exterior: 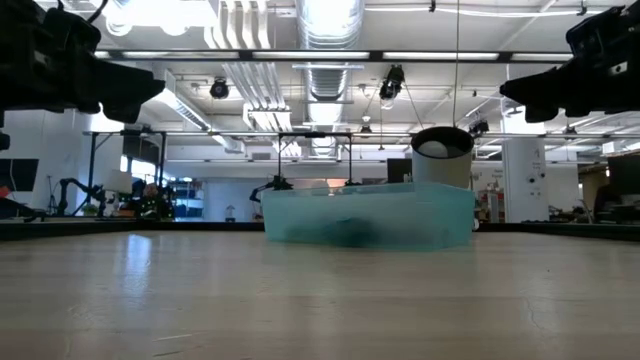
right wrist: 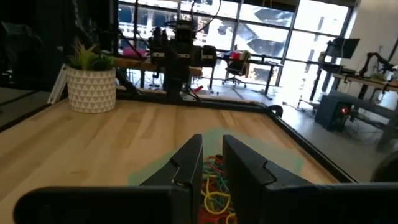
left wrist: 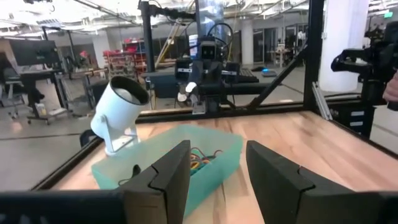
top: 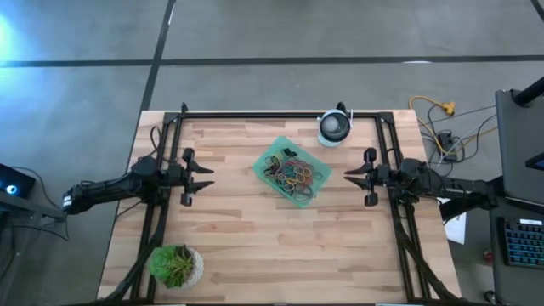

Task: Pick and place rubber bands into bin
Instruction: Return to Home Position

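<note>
Homing looked to be the step in hand, and judged from the layout it wanted little: each arm kept high and on its own side, well apart from the tray, with nothing dangling from the fingers. The left gripper [top: 211,177] hung above the left part of the pale wooden table [top: 246,242], its fingers partly open and holding nothing. The right gripper [top: 347,176] hung above the right part, its fingers parted by only a narrow slit, also empty. Between them, near the table's middle, sat the shallow rectangular translucent mint-green plastic bin [top: 266,153], flat on the wood with its open face up. Being oblong, it had a long axis, running from back left to front right; it lay turned corner-wise, one corner toward each arm. The thin coloured rubber bands [top: 293,174] lay inside it as one tangled heap of red, yellow, green and dark loops, pointing no common way. I saw no band on the bare wood, so the task seemed close to done.
</note>
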